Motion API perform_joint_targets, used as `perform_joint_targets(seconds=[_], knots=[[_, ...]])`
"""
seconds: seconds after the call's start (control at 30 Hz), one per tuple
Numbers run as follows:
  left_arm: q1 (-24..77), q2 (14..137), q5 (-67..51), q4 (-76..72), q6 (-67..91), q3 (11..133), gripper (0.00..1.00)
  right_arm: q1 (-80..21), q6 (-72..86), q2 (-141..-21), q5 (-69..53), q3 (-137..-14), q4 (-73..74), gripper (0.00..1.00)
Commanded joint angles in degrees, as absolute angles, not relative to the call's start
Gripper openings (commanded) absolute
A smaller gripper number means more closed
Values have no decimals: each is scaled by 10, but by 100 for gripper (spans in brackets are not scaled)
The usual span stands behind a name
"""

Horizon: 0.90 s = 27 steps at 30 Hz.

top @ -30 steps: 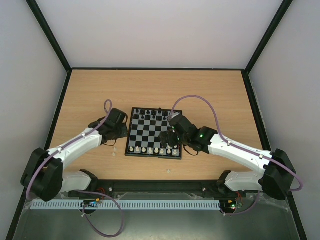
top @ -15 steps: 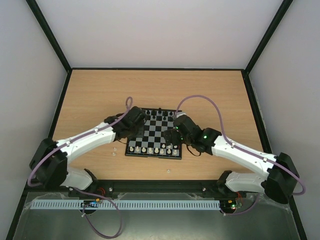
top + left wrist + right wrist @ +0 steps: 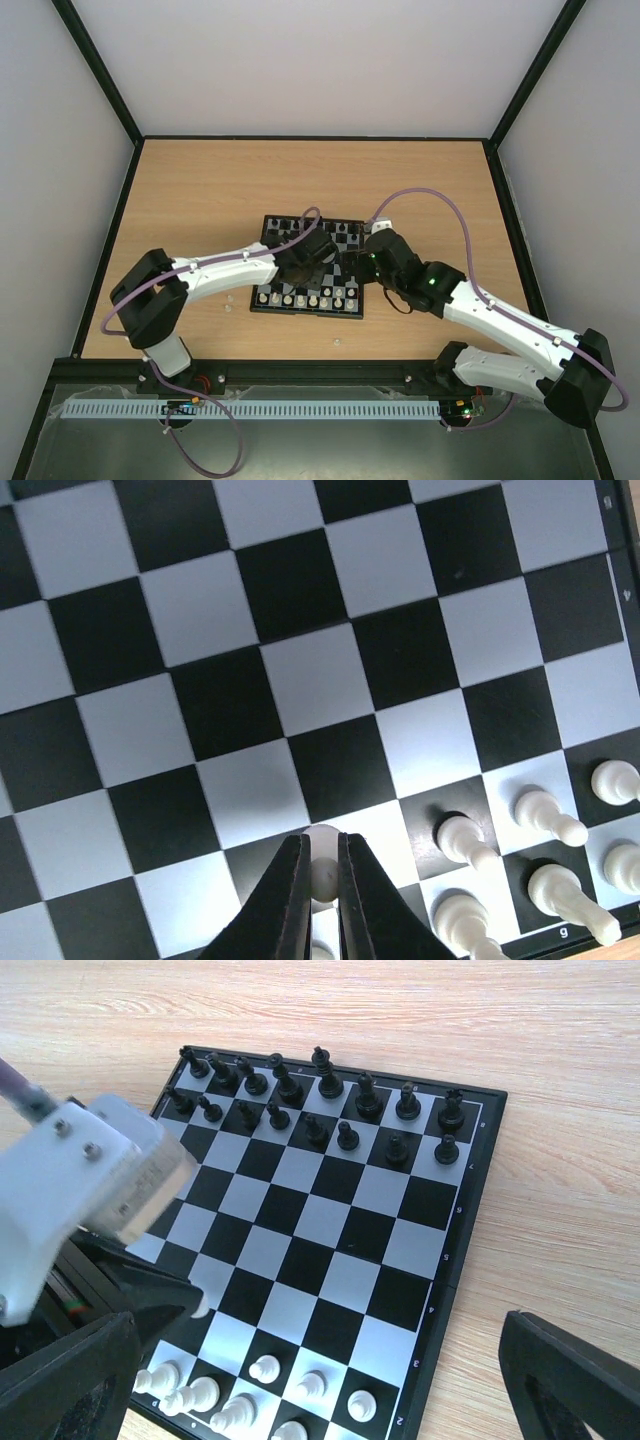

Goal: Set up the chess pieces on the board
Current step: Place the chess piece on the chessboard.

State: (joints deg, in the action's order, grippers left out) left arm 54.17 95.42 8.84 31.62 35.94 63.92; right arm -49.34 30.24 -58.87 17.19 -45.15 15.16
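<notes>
Reaching in from the left, the left claw (image 3: pixel 306 262) now hangs over the middle of the board (image 3: pixel 300 311) in the top view. A second ago it sat off the board's left edge above the bench (image 3: pixel 200 190). The right claw (image 3: pixel 368 258) has drawn back toward the board's right side. A few pale pieces (image 3: pixel 337 343) lie loose on the bench.

From the left wrist, the claw is pinched on a white pawn (image 3: pixel 322 875), just beside the white men (image 3: pixel 540 815) already placed.

From the right wrist, the right claw (image 3: pixel 310 1370) stands wide apart and empty, and black pieces (image 3: pixel 320 1085) fill the far two rows.

By my judgement this pawn is about to be set down, with more white pieces left to fetch.
</notes>
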Motion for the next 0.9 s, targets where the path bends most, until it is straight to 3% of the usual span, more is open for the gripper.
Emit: perform_joint_targets(seconds=[0.0,0.87], knots=[[561,977,85,337,358,663,4,-490,308,-581,186,-443,153,99],[607,1020,85,334,379,671,5,-489,316,-536,205,-432,154,99]])
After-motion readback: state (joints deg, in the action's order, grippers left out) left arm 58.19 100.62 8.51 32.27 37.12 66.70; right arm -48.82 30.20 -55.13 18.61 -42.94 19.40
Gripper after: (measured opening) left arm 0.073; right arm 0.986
